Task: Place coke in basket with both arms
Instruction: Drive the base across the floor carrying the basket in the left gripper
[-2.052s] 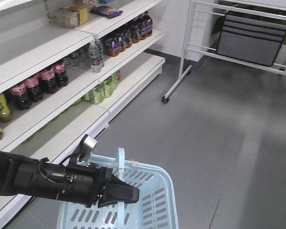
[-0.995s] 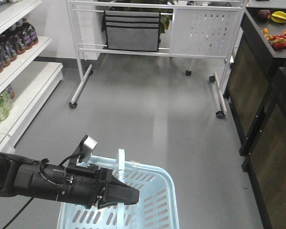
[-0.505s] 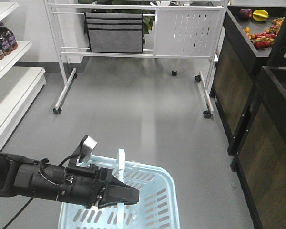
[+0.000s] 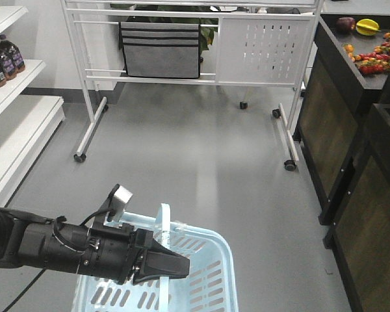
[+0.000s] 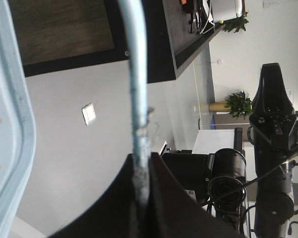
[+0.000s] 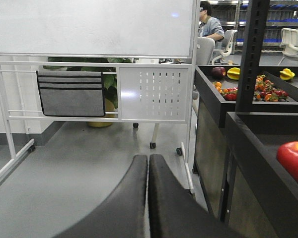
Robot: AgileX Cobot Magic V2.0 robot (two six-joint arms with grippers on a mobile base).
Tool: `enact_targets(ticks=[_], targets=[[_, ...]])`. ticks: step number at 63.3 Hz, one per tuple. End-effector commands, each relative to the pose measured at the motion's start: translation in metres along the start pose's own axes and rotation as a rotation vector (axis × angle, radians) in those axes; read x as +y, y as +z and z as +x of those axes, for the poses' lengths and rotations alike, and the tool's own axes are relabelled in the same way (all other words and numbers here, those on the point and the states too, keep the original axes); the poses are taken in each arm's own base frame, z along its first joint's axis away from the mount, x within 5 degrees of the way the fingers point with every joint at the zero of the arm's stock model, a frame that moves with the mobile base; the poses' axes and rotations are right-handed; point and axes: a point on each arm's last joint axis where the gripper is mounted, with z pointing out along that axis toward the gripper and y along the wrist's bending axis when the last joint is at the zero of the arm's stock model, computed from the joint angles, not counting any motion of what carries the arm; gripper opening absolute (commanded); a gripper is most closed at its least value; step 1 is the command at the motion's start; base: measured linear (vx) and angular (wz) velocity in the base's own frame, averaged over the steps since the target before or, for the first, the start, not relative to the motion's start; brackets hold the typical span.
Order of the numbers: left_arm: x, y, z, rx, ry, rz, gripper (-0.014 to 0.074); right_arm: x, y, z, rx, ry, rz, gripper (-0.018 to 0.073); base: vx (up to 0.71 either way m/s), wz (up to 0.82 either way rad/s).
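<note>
The light blue basket (image 4: 208, 276) hangs at the bottom of the front view, its hoop handle (image 4: 164, 227) standing upright. My left gripper (image 4: 184, 265) is shut on that handle; in the left wrist view the handle (image 5: 136, 74) runs straight down between the two black fingers (image 5: 161, 198), with the basket rim (image 5: 17, 124) at the left. My right gripper (image 6: 148, 157) points level ahead, towards the white rack, its jaws pressed together with nothing between them. The coke is out of view. What I can see of the inside of the basket is empty.
A white wheeled rack (image 4: 263, 49) with a grey fabric bag (image 4: 161, 51) stands ahead. White shelves (image 4: 23, 120) with purple-labelled dark bottles (image 4: 3, 58) are at the left. Dark counters (image 4: 351, 130) with fruit (image 4: 370, 51) line the right. A person (image 6: 211, 25) sits far behind.
The whole view has swung from the drinks shelves to the white rack and the dark counters. The left gripper and the basket keep the same place in the frame.
</note>
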Motion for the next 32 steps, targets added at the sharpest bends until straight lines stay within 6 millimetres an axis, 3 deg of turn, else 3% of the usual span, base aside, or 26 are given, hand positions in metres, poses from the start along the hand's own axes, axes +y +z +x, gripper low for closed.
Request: enact_targets(ticks=[1, 32], targets=[[-0.0275, -0.0055, -0.0063, -0.058, 0.035, 0.133, -0.0006, 0.0004, -0.0012, -0.0041, -0.079, -0.013, -0.003, -0.0008, 0.18, 0.07], [-0.0275, -0.0055, -0.0063, -0.058, 0.035, 0.133, -0.0006, 0.0004, -0.0012, -0.0041, -0.079, -0.013, -0.003, -0.0008, 0.17, -0.01]])
